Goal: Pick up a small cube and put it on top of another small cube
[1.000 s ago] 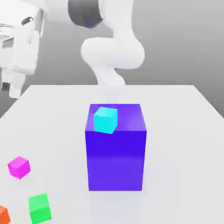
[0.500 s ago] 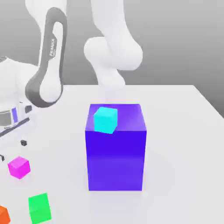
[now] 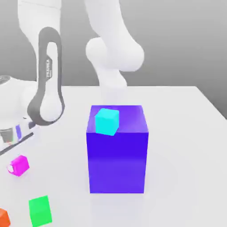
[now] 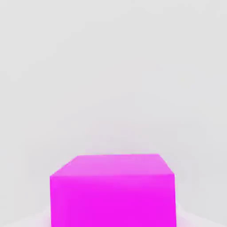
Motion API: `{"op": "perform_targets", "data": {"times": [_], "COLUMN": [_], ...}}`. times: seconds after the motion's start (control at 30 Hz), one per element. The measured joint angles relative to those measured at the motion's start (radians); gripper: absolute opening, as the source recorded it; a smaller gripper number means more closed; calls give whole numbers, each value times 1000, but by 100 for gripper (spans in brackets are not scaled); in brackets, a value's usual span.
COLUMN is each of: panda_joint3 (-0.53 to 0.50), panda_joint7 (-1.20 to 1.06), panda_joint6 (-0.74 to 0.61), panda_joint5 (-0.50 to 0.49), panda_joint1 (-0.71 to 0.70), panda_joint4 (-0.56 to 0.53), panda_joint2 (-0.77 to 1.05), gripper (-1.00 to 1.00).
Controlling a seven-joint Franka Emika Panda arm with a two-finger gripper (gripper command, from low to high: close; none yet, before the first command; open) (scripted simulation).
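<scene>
Claw (image 3: 17, 166) closed on the small magenta cube (image 4: 113, 199); exterior view adds a small bright green cube (image 3: 40, 211), white counter (image 3: 186, 155), grey backdrop (image 3: 181, 40).

Exterior view: big blue block (image 3: 117, 150) = main obstacle, mid-desk (image 3: 186, 155), cyan cube (image 3: 107, 121) on top adds height. Clear desk to the view's right of block, w/ room to pass; also open strip btwn block & pink cube (image 3: 19, 165). Green cube (image 3: 40, 211) stands near pink, gap btwn them; orange cube (image 3: 3, 218) just beside green, so tight there. Air over green is free.
</scene>
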Motion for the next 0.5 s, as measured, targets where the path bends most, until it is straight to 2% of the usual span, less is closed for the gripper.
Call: {"op": "perform_targets", "data": {"times": [0.07,0.27,0.4,0.43,0.5], "panda_joint3": [23,180,187,182,182], "panda_joint7": [-9,-112,-108,-105,-105], "panda_joint6": [-58,-224,-141,-116,-116], "panda_joint5": [-26,-92,-127,-132,-132], "panda_joint1": [29,166,197,202,202], "panda_joint4": [25,198,229,232,232], "panda_joint2": [-32,-25,89,117,117], "gripper": [-100,-100,-100,100,100]}}
